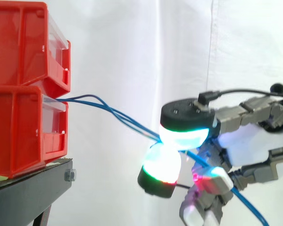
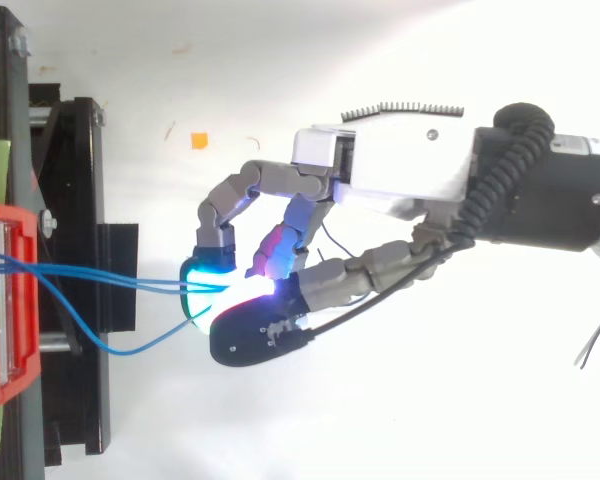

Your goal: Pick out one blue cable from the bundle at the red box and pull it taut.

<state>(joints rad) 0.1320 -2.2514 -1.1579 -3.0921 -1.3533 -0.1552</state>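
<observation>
Now, blue cables (image 1: 127, 120) pinched in hand (image 2: 400, 160), from red box (image 1: 19, 117)

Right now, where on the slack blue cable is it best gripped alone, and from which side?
Probably at the bottom of the slack blue cable loop, about midway between the red box and the hand. There it sags clear of the straighter cables that run to the pads, so fingers coming from the loop's outer side would likely close on it alone.
</observation>
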